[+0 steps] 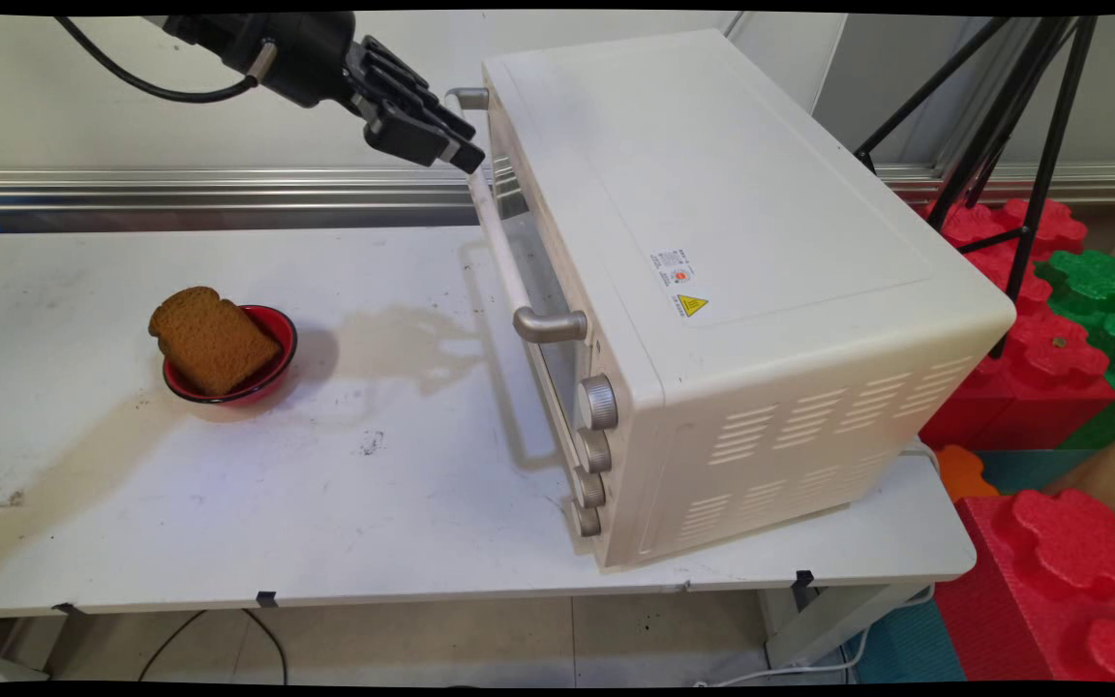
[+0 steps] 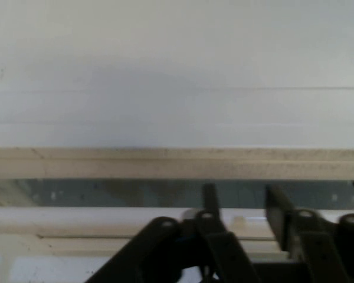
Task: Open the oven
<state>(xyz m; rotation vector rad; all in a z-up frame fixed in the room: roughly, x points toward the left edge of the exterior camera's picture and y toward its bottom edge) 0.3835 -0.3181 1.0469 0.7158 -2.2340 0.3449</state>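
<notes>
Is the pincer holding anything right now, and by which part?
It is holding nothing. The pincer is at the oven's door handle, near its far end, but isn't gripping it.

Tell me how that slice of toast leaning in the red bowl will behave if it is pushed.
The toast looks stiff and light, so it would probably shift whole rather than bend. It leans on the rim of the shallow red bowl, overhanging it, so a nudge may tip it out or slide the bowl.

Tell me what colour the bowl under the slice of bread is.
Red, with a dark rim: the bowl shows best in the main view.
</notes>
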